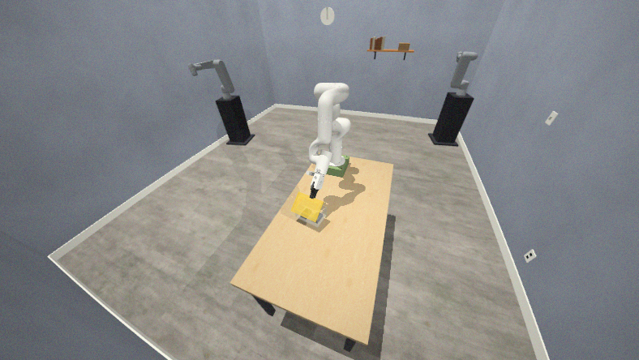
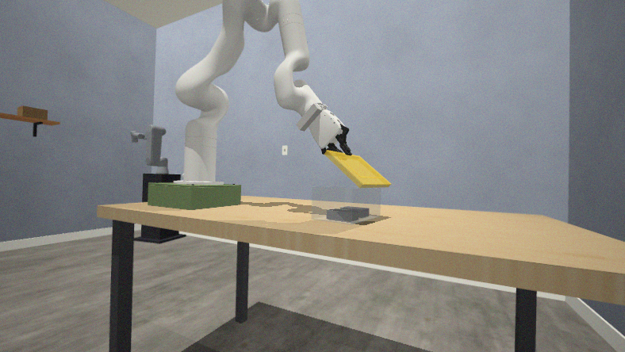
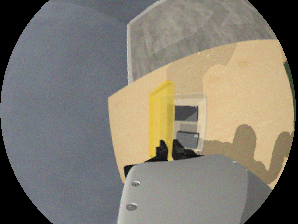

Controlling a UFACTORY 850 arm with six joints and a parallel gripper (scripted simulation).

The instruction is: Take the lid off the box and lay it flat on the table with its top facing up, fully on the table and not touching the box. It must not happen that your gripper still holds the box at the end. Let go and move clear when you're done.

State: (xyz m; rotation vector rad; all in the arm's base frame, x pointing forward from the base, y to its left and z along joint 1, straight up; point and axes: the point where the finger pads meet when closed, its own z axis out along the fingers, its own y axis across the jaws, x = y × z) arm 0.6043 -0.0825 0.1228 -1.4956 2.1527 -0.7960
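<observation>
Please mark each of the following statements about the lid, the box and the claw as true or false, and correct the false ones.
1. The claw is shut on one edge of the yellow lid. True.
2. The lid lies flat on the table. False: it hangs tilted in the air, its far edge lower.
3. The clear box stands open on the table with a dark grey object inside. True.
4. The lid touches the green base. False: it is well apart from it.
5. The lid rests on the box rim. False: it is above the box.
</observation>
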